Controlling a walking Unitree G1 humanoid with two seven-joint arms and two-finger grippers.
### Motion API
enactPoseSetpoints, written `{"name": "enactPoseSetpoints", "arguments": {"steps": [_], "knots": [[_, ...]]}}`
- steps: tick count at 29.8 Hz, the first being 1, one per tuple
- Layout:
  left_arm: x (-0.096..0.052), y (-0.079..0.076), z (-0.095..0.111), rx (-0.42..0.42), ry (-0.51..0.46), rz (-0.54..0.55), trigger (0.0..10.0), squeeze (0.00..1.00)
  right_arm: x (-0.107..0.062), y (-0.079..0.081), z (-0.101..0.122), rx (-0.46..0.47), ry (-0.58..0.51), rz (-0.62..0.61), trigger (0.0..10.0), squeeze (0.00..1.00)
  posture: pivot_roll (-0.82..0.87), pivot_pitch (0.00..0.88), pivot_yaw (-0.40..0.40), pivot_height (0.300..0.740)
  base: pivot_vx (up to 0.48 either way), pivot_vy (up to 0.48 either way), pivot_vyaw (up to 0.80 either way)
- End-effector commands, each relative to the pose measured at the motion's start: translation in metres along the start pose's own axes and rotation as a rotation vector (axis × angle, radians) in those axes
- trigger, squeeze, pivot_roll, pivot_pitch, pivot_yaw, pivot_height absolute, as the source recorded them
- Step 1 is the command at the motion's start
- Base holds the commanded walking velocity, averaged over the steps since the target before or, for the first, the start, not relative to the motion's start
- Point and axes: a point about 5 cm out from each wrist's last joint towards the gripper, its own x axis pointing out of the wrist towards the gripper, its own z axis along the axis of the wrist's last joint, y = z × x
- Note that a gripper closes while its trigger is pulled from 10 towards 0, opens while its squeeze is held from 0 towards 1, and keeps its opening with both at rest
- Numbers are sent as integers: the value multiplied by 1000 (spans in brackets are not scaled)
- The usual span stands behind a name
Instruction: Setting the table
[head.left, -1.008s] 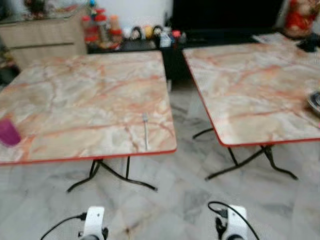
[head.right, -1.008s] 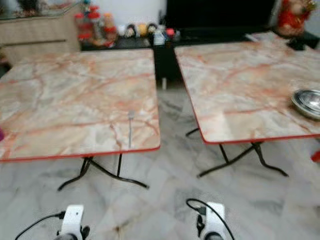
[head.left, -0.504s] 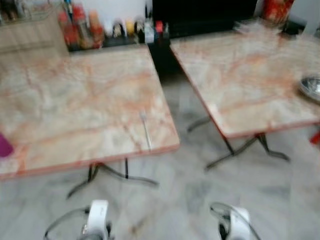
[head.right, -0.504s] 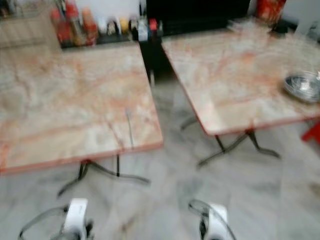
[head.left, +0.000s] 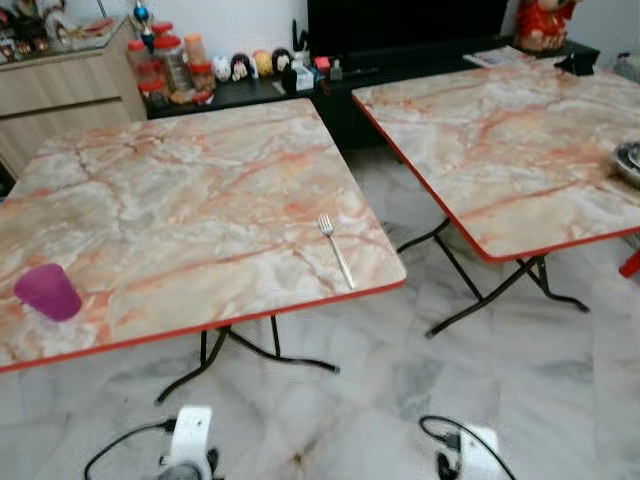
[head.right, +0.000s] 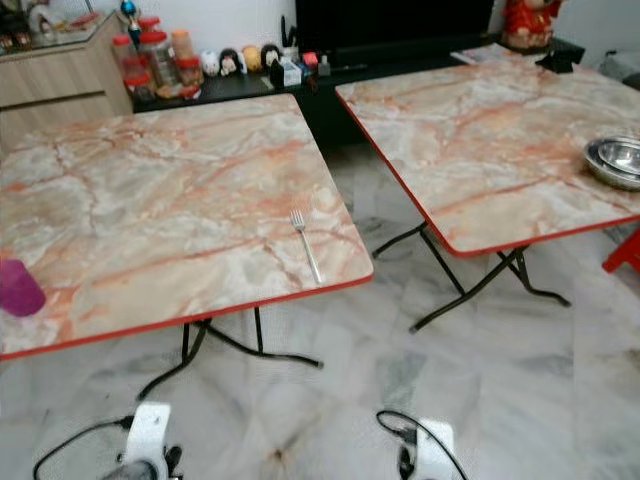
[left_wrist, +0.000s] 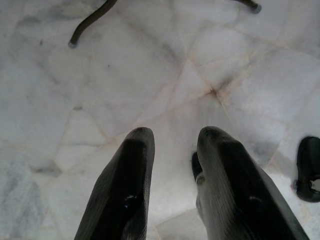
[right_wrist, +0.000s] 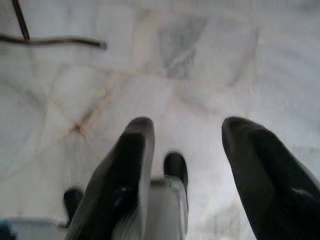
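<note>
A silver fork (head.left: 336, 250) lies flat on the left folding table (head.left: 180, 200), close to that table's near right corner, tines pointing toward 12 o'clock and handle running down toward 5 o'clock, its end just short of the red edge. At about 9 o'clock from the fork, well apart along the same near edge, a purple cup (head.left: 47, 291) stands upright on the marble-patterned top. At 3 o'clock from the fork, across a gap of floor, stands a second folding table (head.right: 480, 140) with the same pattern and red rim; a metal bowl (head.right: 615, 160) sits near its right edge. At the far end of that table a small dark object (head.right: 555, 62) rests, too small to identify.

Toward 12 o'clock, beyond both tables, a low dark shelf (head.left: 250, 90) carries jars and small figurines, with a wooden cabinet (head.left: 60, 95) at 11 o'clock and a red figure (head.left: 540, 22) at 1 o'clock. A red stool edge (head.right: 625, 255) shows at the right border.

Both arms hang low over the marble floor (head.left: 400, 350). The left gripper (left_wrist: 172, 145) has its fingers slightly parted with nothing between them. The right gripper (right_wrist: 187, 145) has its fingers spread wider, also holding nothing.
</note>
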Motion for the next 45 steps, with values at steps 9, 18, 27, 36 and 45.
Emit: {"name": "enactPoseSetpoints", "arguments": {"steps": [9, 18, 27, 36, 45], "knots": [[-1, 8, 1, 13, -12, 17, 10000, 0, 4, 18, 18, -7, -66, 49, 10000, 0, -65, 0, 56, 740, 0, 160, 0], [0, 6, 3, 9, -13, 17, 10000, 0, 6, 20, 24, -38, -85, 67, 10000, 0, -61, 0, 49, 740, 0, 0, 58], [0, 5, 3, 8, -10, 20, 10000, 0, 5, 19, 20, -26, -69, 60, 10000, 0, -59, 0, 42, 740, 0, 0, 122], [0, 3, 3, 5, -7, 14, 10000, 0, 4, 16, 16, -56, -56, 57, 10000, 0, -60, 0, 39, 740, 0, 0, 267], [0, 3, 2, 5, -5, 13, 10000, 0, 3, 17, 12, -38, -41, 58, 10000, 0, -55, 0, 38, 740, 93, 0, 263]]}}
